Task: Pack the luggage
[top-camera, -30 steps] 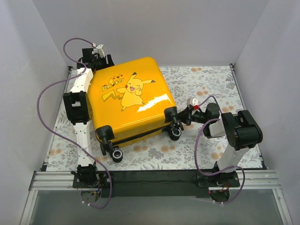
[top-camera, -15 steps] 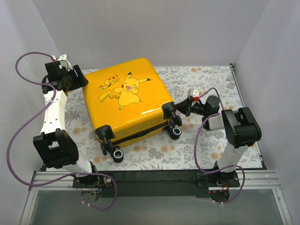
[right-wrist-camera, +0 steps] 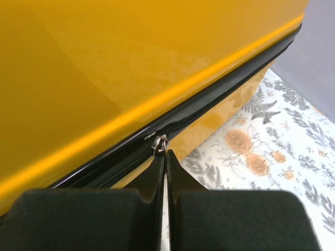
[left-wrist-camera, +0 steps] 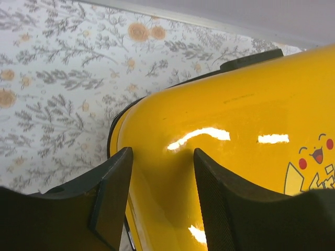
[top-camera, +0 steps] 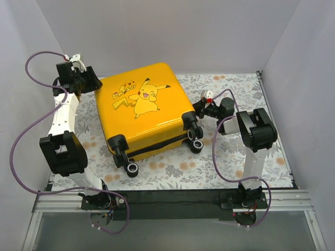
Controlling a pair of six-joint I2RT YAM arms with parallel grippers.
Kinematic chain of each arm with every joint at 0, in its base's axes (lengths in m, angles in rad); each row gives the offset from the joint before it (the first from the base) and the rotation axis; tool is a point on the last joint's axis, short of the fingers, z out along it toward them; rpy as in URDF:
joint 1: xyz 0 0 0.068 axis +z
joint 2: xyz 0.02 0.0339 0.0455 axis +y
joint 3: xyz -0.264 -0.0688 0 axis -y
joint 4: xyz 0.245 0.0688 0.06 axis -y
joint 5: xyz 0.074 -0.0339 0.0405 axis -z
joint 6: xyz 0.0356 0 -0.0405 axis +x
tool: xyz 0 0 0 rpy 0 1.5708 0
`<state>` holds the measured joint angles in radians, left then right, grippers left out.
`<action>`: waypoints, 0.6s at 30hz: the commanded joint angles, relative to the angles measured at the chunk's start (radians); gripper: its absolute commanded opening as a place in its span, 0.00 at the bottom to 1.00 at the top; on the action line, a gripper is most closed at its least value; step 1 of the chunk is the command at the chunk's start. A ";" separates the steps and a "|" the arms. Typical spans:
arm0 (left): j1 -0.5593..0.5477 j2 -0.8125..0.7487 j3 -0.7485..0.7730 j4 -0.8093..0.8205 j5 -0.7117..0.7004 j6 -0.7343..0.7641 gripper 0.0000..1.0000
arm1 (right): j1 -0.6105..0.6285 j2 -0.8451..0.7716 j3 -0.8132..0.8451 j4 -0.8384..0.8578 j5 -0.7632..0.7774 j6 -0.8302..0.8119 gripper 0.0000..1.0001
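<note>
The luggage (top-camera: 149, 117), glossy yellow with a cartoon on its lid, lies closed on the floral cloth, its black wheels (top-camera: 196, 140) towards the near side. My left gripper (top-camera: 93, 83) hovers at its far-left corner; in the left wrist view the left gripper (left-wrist-camera: 162, 157) stands open over the luggage (left-wrist-camera: 235, 130), the rounded yellow corner showing between the fingers. My right gripper (top-camera: 199, 108) is at the case's right side. In the right wrist view the right gripper (right-wrist-camera: 166, 152) is shut on the metal zipper pull (right-wrist-camera: 161, 142) on the black zipper line of the luggage (right-wrist-camera: 104, 73).
Floral cloth (top-camera: 230, 157) covers the table. Grey walls (top-camera: 298, 78) close in the left, back and right. An aluminium rail (top-camera: 172, 201) runs along the near edge by the arm bases. Purple cables (top-camera: 23, 130) loop beside the left arm.
The left arm swung out from alongside the case to its far-left corner and its jaws narrowed. The right gripper slid farther along the right side with the zipper pull. The case turned slightly.
</note>
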<state>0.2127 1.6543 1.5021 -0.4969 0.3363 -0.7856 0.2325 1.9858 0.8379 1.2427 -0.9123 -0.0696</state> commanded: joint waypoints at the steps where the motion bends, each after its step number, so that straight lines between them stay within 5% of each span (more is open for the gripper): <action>1: -0.093 0.176 -0.043 -0.180 0.046 0.040 0.45 | 0.030 0.067 0.130 0.360 0.115 -0.062 0.01; 10: -0.232 0.352 0.078 -0.180 0.070 0.084 0.44 | 0.059 0.208 0.253 0.396 0.165 -0.001 0.01; 18: -0.406 0.567 0.320 -0.229 0.182 0.095 0.43 | 0.016 -0.006 -0.006 0.425 0.038 0.059 0.01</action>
<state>-0.0677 2.0674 1.8870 -0.2794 0.3542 -0.7280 0.2550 2.1010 0.9253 1.3010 -0.7731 -0.0536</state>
